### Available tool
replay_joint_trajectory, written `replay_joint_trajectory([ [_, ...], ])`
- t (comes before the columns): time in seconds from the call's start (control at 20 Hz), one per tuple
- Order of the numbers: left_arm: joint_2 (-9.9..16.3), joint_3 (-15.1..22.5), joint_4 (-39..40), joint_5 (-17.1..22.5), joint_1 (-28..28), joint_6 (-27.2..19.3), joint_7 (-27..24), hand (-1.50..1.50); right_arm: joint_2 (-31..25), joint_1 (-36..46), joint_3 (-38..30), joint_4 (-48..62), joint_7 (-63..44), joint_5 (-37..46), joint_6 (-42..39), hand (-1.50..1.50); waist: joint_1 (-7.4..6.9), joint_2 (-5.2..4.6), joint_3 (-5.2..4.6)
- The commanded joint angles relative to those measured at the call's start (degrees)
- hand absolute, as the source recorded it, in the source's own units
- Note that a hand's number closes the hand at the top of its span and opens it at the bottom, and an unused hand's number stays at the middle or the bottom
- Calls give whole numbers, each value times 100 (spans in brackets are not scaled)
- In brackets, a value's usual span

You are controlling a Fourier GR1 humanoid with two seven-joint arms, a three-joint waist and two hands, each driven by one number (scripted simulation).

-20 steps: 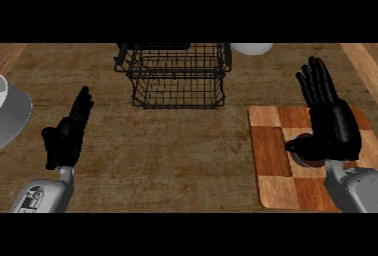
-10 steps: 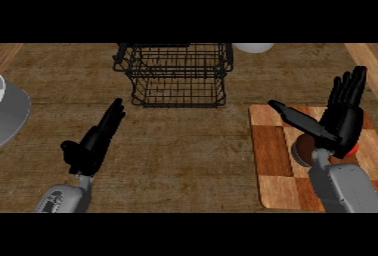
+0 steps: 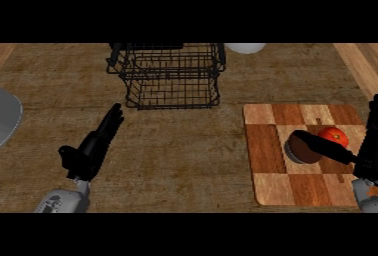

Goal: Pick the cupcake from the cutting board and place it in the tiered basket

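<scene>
The cupcake [image 3: 308, 148] sits on the cutting board [image 3: 267, 150] near the tabletop's right edge; likely light, soft and crushable, best taken low around its sides. The right hand [image 3: 332, 149] reaches over it, thumb extended, not closed. The left hand [image 3: 92, 147] hangs straight-fingered, the tiered basket [image 3: 172, 75] at the far edge.

The left hand [image 3: 90, 149] is matt black, with long slim fingers and a short thumb; below it sits a pale grey forearm [image 3: 63, 202], rounded, with darker round marks; the right hand [image 3: 353, 159] is likewise black; its grey forearm [image 3: 363, 196] shows only in part.
</scene>
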State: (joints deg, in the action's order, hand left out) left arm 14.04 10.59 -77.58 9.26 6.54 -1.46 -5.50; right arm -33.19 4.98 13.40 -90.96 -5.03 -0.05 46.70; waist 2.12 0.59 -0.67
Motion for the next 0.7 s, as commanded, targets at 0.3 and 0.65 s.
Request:
replay_joint_trajectory([
  [0.3,62,-52,-73,27,-59,62,-46,0,-2459,-722,930,-716,-3089,948,-1753,-150,-57,17,-43],
  [0.65,-90,86,110,-86,-14,95,-139,0,-2909,28,1290,-2843,-6246,1324,-2612,-150,-174,-27,15],
])
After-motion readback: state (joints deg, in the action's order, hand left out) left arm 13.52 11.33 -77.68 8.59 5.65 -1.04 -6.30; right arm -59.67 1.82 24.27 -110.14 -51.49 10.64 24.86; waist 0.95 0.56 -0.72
